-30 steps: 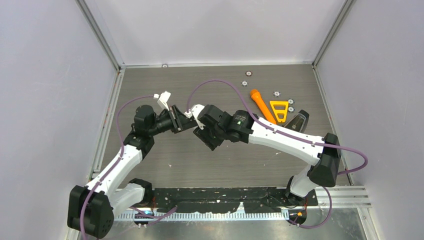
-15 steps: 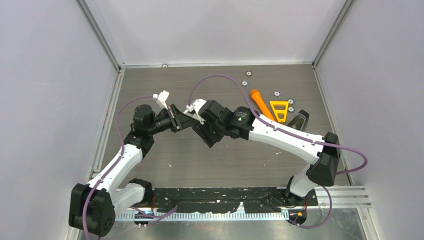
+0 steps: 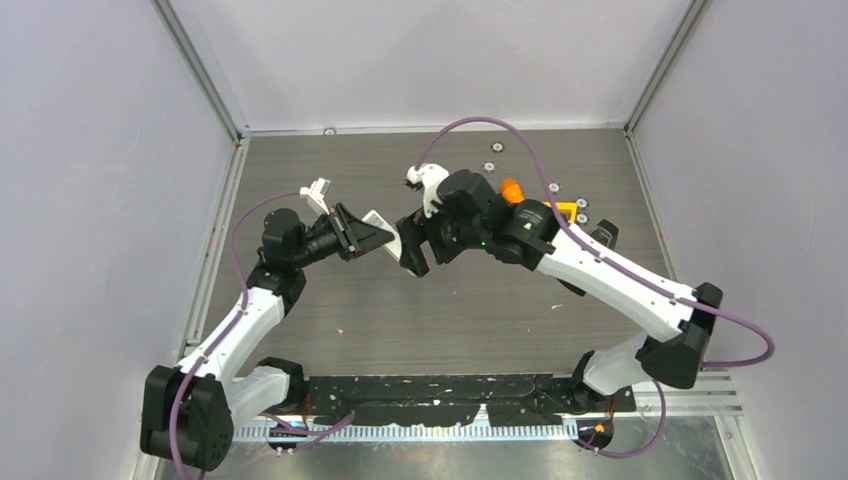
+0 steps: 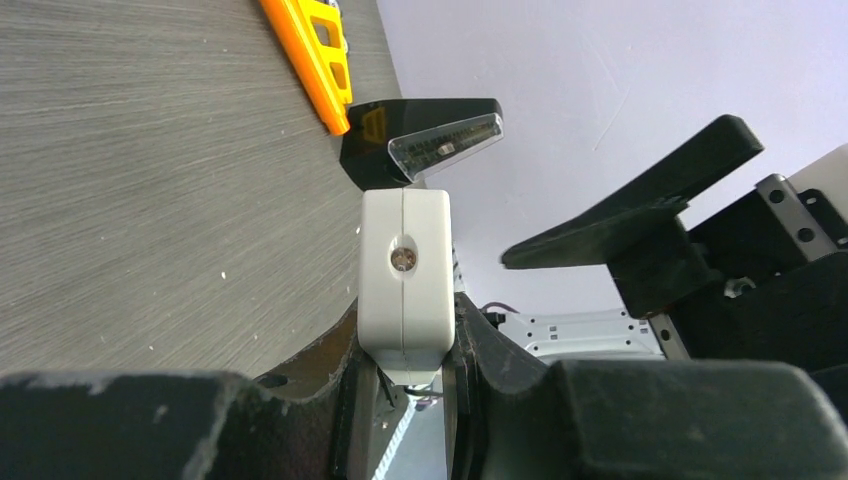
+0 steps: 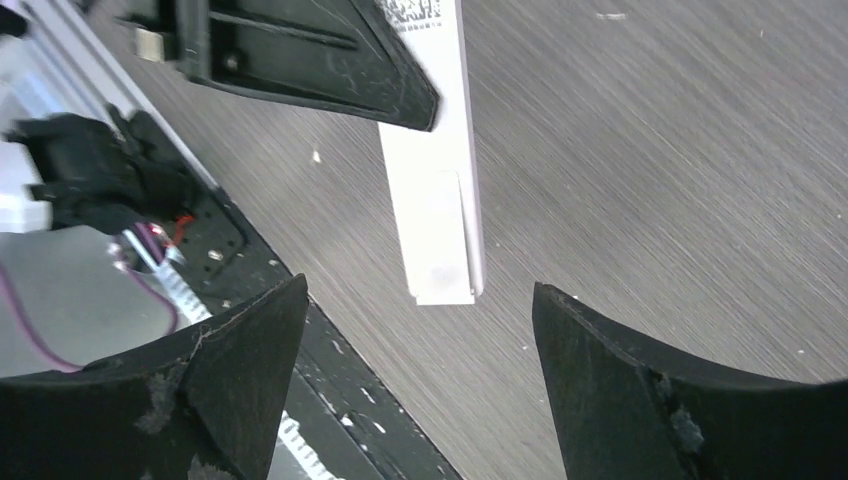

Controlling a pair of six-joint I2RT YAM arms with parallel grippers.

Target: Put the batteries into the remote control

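Note:
My left gripper (image 3: 370, 234) is shut on the remote control (image 3: 379, 222), a slim white bar held above the table's middle. In the left wrist view the remote (image 4: 404, 275) shows end-on between my fingers. In the right wrist view its plain white back (image 5: 436, 200) points toward my right gripper (image 5: 415, 305), which is open and empty. The remote's free end lies just short of the gap between the right fingertips. In the top view the right gripper (image 3: 411, 250) sits right beside the remote's tip. The batteries are out of view.
An orange flashlight (image 3: 511, 187), partly behind the right arm, an orange triangular frame (image 3: 566, 211) and a dark wedge-shaped object (image 3: 603, 236) lie at the back right. Small silver discs (image 3: 497, 147) are scattered near them. The orange frame (image 4: 312, 45) and dark wedge (image 4: 425, 135) also show in the left wrist view.
My right arm has swung its wrist toward the back and turned, so the open gripper now faces the remote's free end. My left gripper still holds the remote, shifted slightly.

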